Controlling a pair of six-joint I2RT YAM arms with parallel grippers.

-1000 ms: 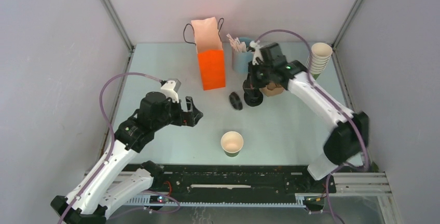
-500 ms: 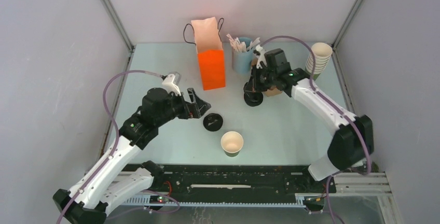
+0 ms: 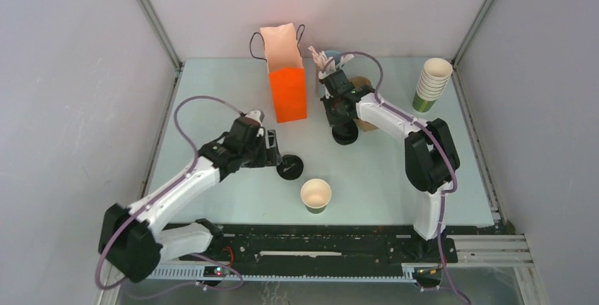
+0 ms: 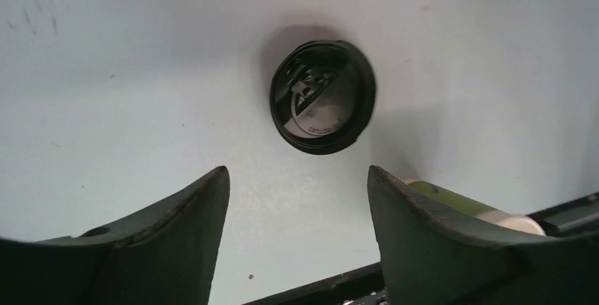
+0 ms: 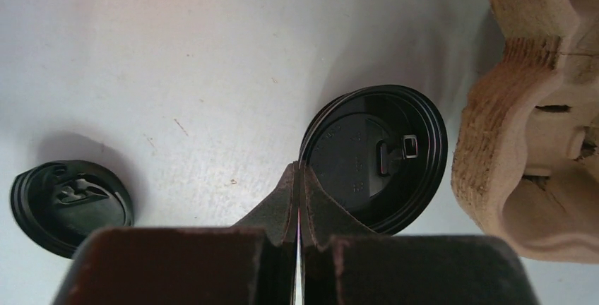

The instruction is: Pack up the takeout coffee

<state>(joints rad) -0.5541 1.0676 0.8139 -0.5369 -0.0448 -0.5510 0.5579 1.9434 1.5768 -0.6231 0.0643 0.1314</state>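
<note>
Left wrist view | finds left end effector wide, empty | black lid dead ahead of tips, flat on surface, round, no long axis | lidless green cup close on right | left arm nearer; right end effector pinched shut

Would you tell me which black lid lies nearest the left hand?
The lone lid just ahead of the left hand, near the open cup; the other lid lies by the cardboard carrier, at the right hand.

The top camera is looking down on the whole table; my wrist cameras are pointing down close, sharing one lid.
</note>
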